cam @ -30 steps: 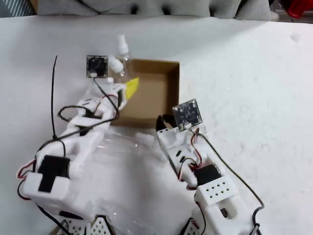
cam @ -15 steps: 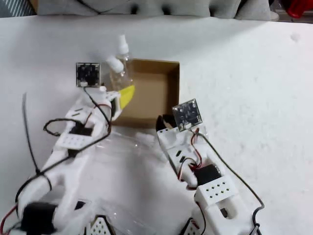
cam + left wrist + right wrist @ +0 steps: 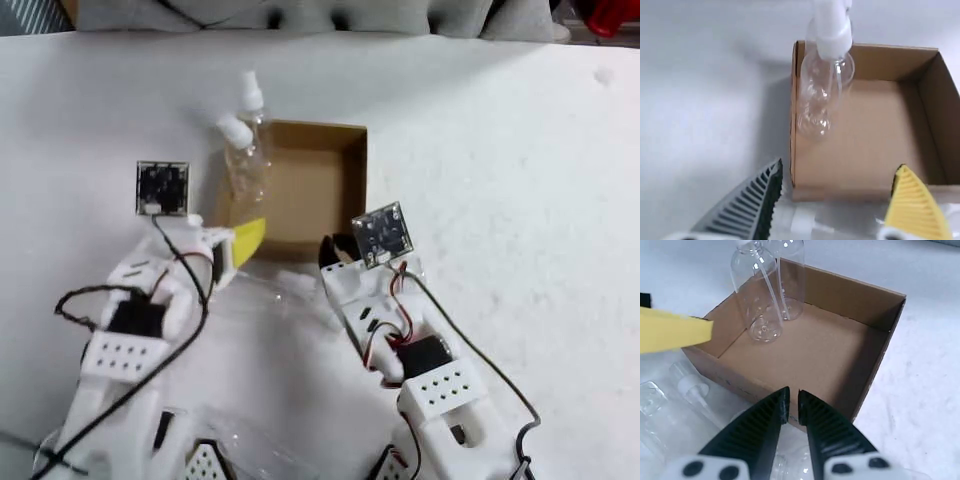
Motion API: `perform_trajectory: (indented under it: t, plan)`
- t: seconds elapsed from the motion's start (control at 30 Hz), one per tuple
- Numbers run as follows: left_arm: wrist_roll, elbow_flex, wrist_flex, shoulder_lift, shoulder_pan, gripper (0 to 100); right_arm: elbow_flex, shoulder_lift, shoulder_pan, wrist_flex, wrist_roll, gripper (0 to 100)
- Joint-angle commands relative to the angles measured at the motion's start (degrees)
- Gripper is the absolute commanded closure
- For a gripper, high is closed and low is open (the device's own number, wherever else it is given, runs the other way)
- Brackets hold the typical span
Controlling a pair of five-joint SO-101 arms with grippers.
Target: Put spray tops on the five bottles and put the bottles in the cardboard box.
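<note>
The cardboard box lies open at the table's middle. Two clear bottles with white spray tops lean against its left wall, bases on the box floor. My left gripper stands open just outside the box's near left corner, nothing between its grey and yellow fingers. My right gripper hovers at the near wall of the box, its black fingers shut with nothing between them. The left gripper's yellow finger pokes in from the side.
Loose clear bottles and a white spray top lie on the table between the two arms, in front of the box. The white tabletop stretches open to the right of and behind the box.
My left arm has drawn back from the box toward the near side, leaving a topped bottle leaning inside. The right arm has not moved.
</note>
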Motion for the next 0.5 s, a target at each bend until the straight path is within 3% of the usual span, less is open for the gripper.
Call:
perform_trajectory:
  t: [0.0, 0.17, 0.33, 0.47]
  plan:
    - [-0.53, -0.62, 10.02, -8.4, -0.92, 68, -2.73, -0.84, 0.57, -0.75, 0.7, 98.4]
    - [-0.09, -0.62, 17.67, -16.48, -5.93, 70, -2.9, -0.84, 2.07, -0.66, 0.7, 98.4]
    - [-0.53, -0.62, 17.76, -17.63, -17.36, 87, -2.9, -0.92, 2.07, 0.31, 0.7, 98.4]
    - [-2.2, -0.62, 17.41, -15.43, -23.87, 98, -6.42, -0.92, 2.07, 7.87, 0.7, 98.4]
